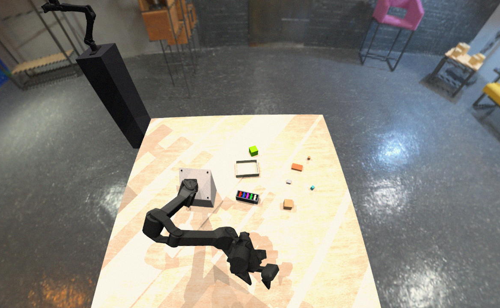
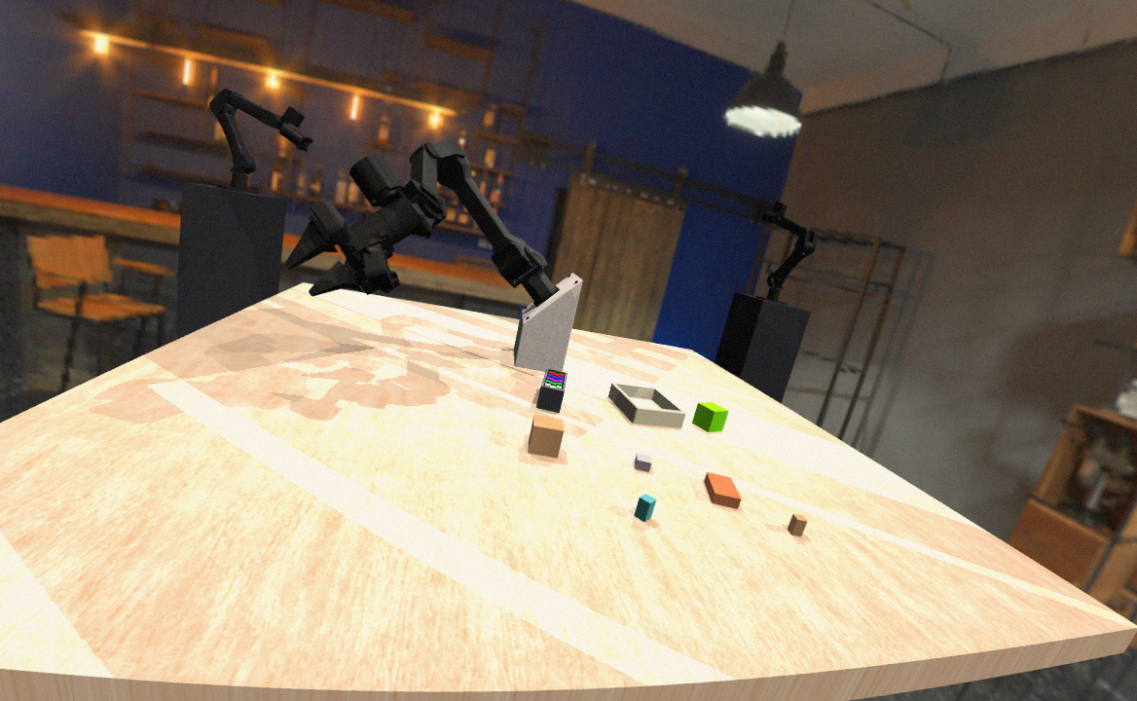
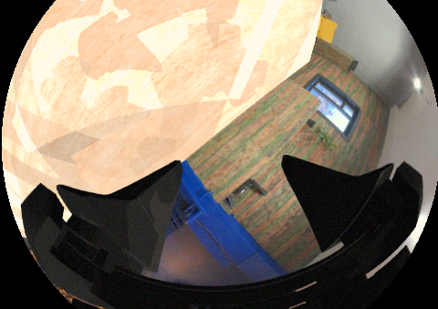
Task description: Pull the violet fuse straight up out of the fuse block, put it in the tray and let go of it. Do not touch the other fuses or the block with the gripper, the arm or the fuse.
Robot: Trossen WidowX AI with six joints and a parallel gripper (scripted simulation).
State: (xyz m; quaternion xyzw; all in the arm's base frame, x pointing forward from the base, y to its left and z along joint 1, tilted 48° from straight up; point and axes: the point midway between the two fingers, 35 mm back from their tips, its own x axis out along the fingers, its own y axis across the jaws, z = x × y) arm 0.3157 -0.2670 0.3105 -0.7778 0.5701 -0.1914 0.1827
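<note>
The top view looks steeply down from high above the near end of the surface (image 1: 206,130), facing the far wall, and takes in the whole arm (image 1: 190,233). The exterior view sits low, close to a corner of the surface (image 2: 294,540), looking across it toward the arm (image 2: 468,200). Both show the block (image 1: 247,196) (image 2: 551,389) and tray (image 1: 247,168) (image 2: 646,405). The wrist view looks out past the spread pincer (image 3: 234,181) at the nearby surface (image 3: 152,36) edge.

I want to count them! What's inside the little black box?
Five small coloured fuses stand inside the black fuse block, the violet fuse among them. Their lower ends are hidden in the block.
</note>
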